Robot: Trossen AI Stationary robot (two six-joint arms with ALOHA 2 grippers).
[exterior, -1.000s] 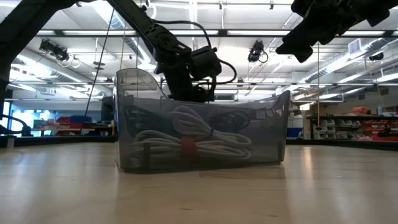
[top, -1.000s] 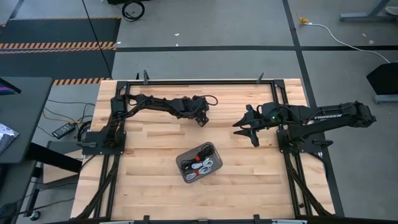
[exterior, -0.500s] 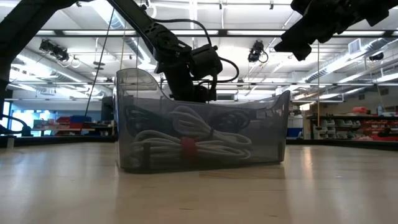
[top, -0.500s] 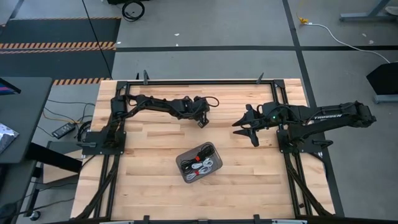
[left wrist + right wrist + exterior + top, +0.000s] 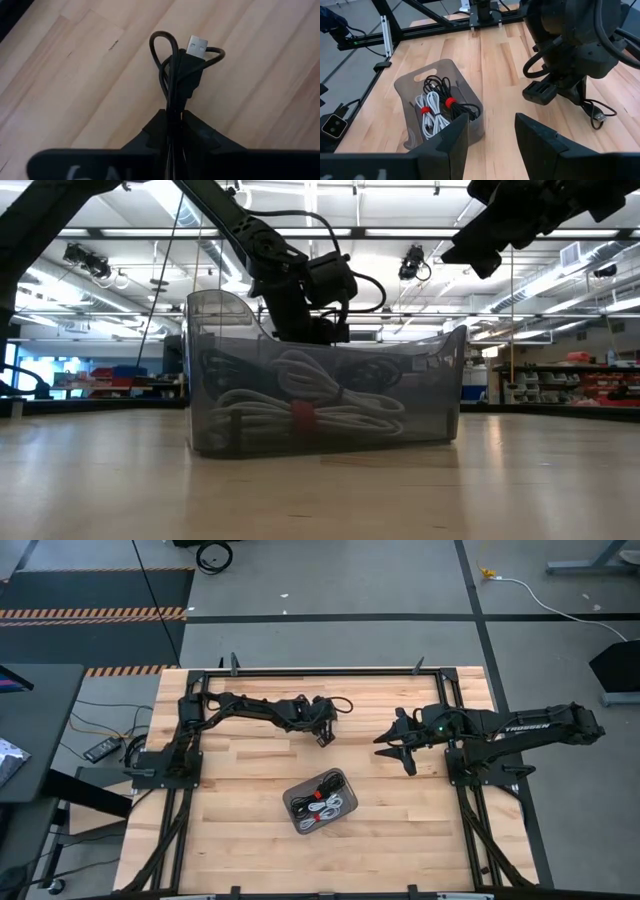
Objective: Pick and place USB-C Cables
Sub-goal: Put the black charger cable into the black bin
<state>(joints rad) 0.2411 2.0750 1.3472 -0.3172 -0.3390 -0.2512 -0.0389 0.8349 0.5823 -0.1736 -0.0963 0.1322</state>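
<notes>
My left gripper stands low over the table's far middle, shut on a black coiled USB cable. The cable's loops and silver plug stick out past the fingertips. The right wrist view shows the same cable under that gripper. More black and white cable bundles with red bands lie inside the grey tray. My right gripper hovers open to the right of the tray's far side, with nothing between its fingers. My left gripper pinches several strands of the black cable bundle between its two fingers, which come from above and point down. The bundle's looped end and plug reach out beyond the fingertips and lie on the wooden table top.
The grey tray stands near the table's middle, toward the near edge, between both arms. Black frame rails run along the table's far edge and sides. Bare wood lies around the tray.
My left gripper has shut on the black cable at the far middle of the table, and has stayed nearly in place. The tray and its cables have not moved.
</notes>
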